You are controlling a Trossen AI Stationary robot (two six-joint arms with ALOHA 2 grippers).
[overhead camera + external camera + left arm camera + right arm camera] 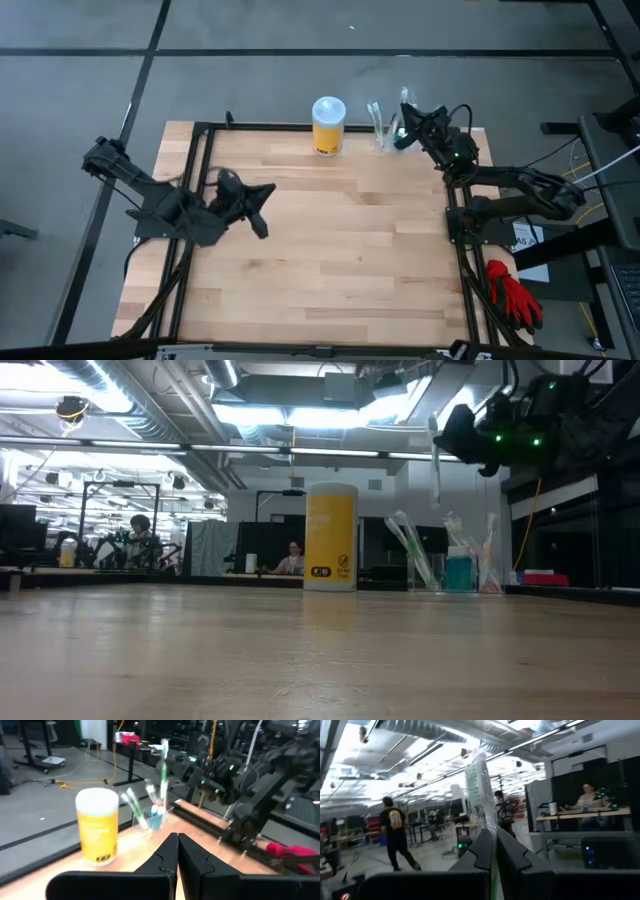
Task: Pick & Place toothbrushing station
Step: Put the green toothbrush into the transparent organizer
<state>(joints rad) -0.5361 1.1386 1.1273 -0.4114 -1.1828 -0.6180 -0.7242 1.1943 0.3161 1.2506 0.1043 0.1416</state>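
Note:
The toothbrushing station (383, 133) (450, 568) (152, 816) is a small clear holder with several brushes standing in it, at the table's far edge, right of the yellow canister (328, 125). My right gripper (407, 116) (493, 837) hovers just above it, shut on a wrapped toothbrush (164, 762) (436, 460). My left gripper (265, 192) (177, 845) is shut on nothing above the left half of the table, and it points toward the holder. My right gripper pinches the wrapped toothbrush (481, 815) between its two fingers. The fingers come about level from the table's right and lie across it. The brush stands nearly upright in its clear wrapper, with its lower end (436, 500) above the holder's brushes and clear of the table.
The yellow canister with a white lid (330, 538) (97, 827) stands left of the holder. Black frame rails (455, 230) run along the table's edges. Red gloves (515, 295) lie off the right side. People show in the room beyond.

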